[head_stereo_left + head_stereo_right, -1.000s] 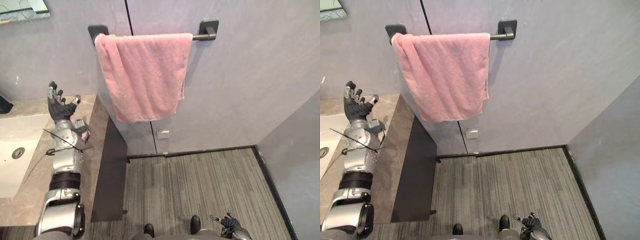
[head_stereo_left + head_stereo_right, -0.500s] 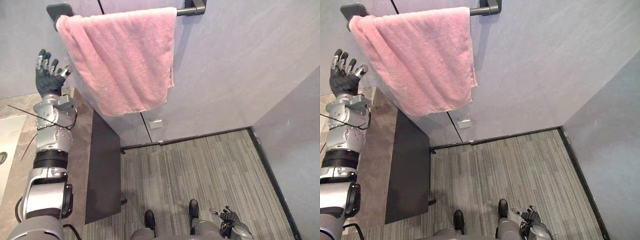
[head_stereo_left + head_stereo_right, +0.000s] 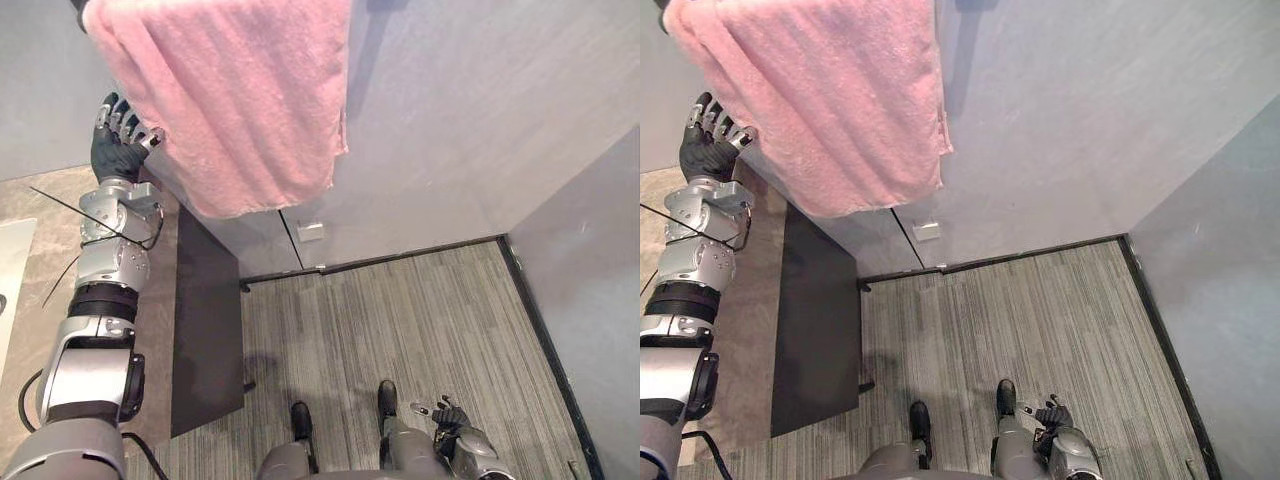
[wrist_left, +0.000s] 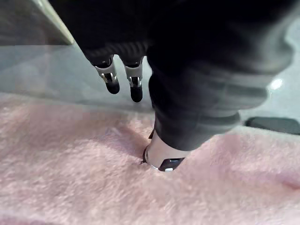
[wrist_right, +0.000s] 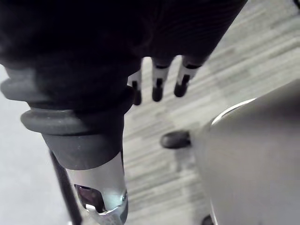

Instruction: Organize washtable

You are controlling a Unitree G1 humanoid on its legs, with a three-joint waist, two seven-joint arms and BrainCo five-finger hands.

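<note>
Left eye view, pink towel [image 3: 230, 100]: we are seeing it hanging flat against the grey wall [image 3: 460, 120]. Its top is running out of the picture and its lower edge is ending above the dark cabinet side panel [image 3: 208, 330].
Left eye view, left hand [image 3: 117, 150]: it is reaching up above the stone countertop [image 3: 40, 225], just beside the towel's left edge. Its fingers are standing straight and slightly spread.
Left eye view, right hand [image 3: 447, 415]: it is hanging low over the striped floor [image 3: 400, 310], well apart from the towel, its fingers lying loose.
Right eye view: we are finding the same layout, with a small white wall plate [image 3: 927, 231] sitting just below the towel's lower right corner.
Left wrist view, thumb [image 4: 161, 158]: its tip is pressing into the pink pile. The left fingers [image 4: 112, 80] are pointing straight out above the cloth, apart from it, and pinching nothing.
Left wrist view, dark block [image 4: 274, 124]: it is lying past the towel's far edge. It may be the rail's bracket, though we cannot be sure.
Right wrist view, right fingers [image 5: 157, 89]: they are dangling straight and relaxed over the striped floor, gripping nothing.
</note>
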